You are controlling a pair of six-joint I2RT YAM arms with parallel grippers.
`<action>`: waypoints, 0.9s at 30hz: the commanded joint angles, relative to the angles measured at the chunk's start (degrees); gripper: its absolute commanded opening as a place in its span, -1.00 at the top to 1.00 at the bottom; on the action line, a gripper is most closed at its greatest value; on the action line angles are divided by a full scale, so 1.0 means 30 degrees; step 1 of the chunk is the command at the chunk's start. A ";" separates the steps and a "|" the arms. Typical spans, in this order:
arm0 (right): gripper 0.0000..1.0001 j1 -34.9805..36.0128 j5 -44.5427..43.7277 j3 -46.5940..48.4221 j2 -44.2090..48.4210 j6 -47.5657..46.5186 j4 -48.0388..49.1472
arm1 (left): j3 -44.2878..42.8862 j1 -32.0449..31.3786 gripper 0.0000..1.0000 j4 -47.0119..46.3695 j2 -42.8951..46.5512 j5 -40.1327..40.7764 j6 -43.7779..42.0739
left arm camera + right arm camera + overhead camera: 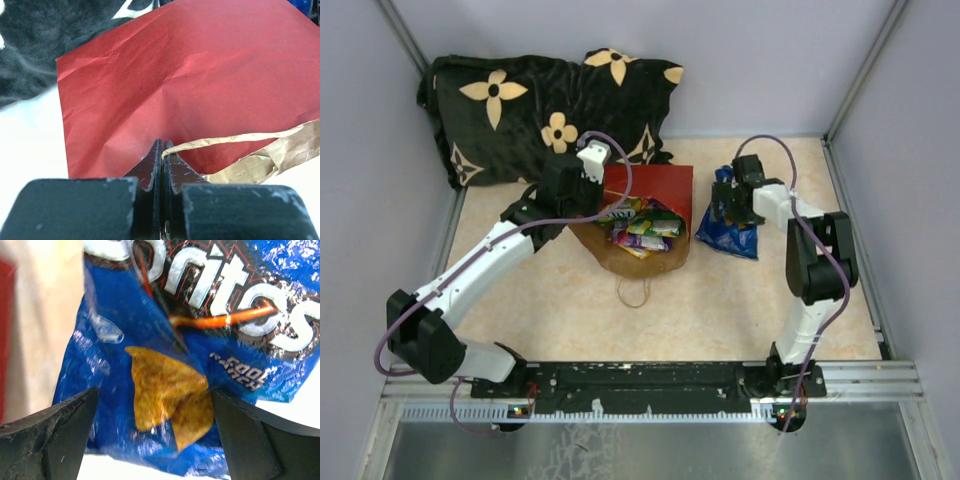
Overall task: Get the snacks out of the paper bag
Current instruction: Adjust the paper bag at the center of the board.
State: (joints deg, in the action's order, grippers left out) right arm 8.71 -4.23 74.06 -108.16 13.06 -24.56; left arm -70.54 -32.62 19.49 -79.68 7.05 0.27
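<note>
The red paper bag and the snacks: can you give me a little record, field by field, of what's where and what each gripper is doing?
paper bag: red, lying on the table, mouth toward the arms
left gripper: shut on the bag's tan edge
Doritos bag: out, on the table right of the paper bag
right gripper: open over the Doritos bag
candy pouches: in the bag's mouth

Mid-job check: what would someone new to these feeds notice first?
The red paper bag lies mid-table with its mouth toward the arms, bright candy packets showing in it, and the left gripper is shut on its kraft rim. Just right of it, the blue Doritos bag lies on the table with the right gripper open over it. A black flowered pillow fills the far left corner.
</note>
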 commanded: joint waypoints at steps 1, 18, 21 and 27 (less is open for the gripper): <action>-0.97 -0.0136 0.2324 0.0161 0.4104 -0.0635 -0.0582 | 0.0017 0.0178 1.00 0.0292 0.0535 0.0007 0.0202; -0.75 -0.6916 1.0301 -0.4152 0.2616 1.2205 0.9888 | -0.0382 0.0180 1.00 0.0652 0.0737 0.0362 -0.0061; -0.75 -0.7253 1.1203 -0.5262 0.1837 1.5025 1.2319 | -0.0365 0.0180 1.00 0.0730 0.0693 0.0388 -0.0062; -0.75 -0.8192 1.1516 -0.8551 -0.0008 2.2199 1.9807 | -0.0370 0.0180 1.00 0.0856 0.0792 0.0598 -0.0122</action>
State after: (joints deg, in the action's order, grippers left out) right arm -14.13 27.42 52.86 -105.23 61.39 14.44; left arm -70.57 -32.62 20.82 -78.63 7.25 0.21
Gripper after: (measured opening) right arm 0.877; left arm 0.014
